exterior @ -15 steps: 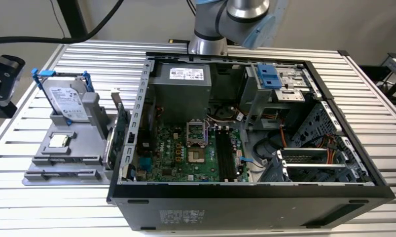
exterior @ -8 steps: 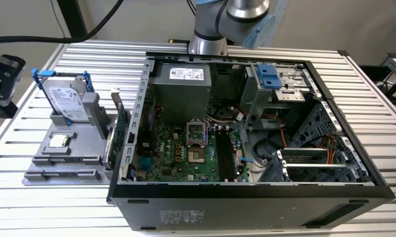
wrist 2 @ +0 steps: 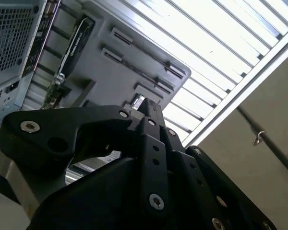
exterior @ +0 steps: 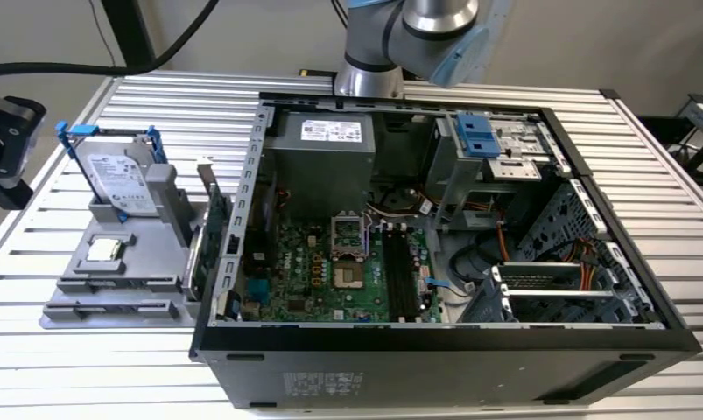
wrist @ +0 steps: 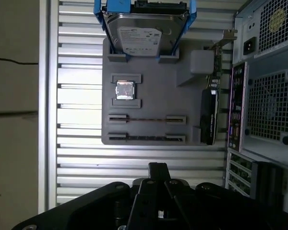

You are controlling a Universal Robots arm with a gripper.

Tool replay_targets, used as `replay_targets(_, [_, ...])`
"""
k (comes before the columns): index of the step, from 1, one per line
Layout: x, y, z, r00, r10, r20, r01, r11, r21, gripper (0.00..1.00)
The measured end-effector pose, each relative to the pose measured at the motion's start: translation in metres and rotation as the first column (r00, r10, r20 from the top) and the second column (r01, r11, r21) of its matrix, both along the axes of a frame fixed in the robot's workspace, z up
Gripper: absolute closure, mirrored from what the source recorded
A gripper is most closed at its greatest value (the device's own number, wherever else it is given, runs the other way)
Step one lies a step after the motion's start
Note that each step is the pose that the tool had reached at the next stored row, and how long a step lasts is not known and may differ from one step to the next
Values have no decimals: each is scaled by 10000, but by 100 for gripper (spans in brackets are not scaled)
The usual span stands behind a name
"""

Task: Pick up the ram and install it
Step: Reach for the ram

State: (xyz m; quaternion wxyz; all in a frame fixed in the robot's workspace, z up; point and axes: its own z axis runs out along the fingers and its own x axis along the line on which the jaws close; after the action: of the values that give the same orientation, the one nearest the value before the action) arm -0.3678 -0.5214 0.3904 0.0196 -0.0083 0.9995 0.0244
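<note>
Seemingly the ram (wrist: pixel 147 138) sits edge-up in the tray (exterior: pixel 152 276), nine o'clock of the case (exterior: pixel 445 337) in the exterior view. The gripper (wrist: pixel 157 166), closed and empty, should open, then straddle it squarely.

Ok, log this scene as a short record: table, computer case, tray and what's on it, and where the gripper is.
table: slatted metal table
case: open computer case, motherboard exposed
tray: gray tray, beside the case on the exterior view's left
on tray: hard drive with blue handles, processor chip, two long holders, expansion card
gripper: gripper high above the tray, nearest the holders
</note>
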Motion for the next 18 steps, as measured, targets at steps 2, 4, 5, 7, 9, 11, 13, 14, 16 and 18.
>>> replay_targets(2, [0,0,0,10000,19,1,-19,10000,0,100])
replay_targets(4, [-1,0,0,9999,112,1,-112,9999,0,100])
replay_targets(5, [-2,0,0,9998,187,1,-187,9998,0,100])
replay_targets(7, [-4,1,0,9993,372,0,-372,9993,-1,100])
replay_targets(9, [-9,1,0,9984,557,0,-557,9984,-3,100])
replay_targets(11, [-14,1,0,9971,760,0,-760,9971,-3,100])
replay_targets(13, [-18,2,0,9954,955,1,-955,9954,-3,100])
replay_targets(14, [-20,2,0,9944,1060,1,-1060,9944,-3,100])
replay_targets(16, [-23,2,0,9919,1268,0,-1268,9919,-4,100])
replay_targets(18, [-27,3,0,9889,1485,0,-1485,9889,-4,100])
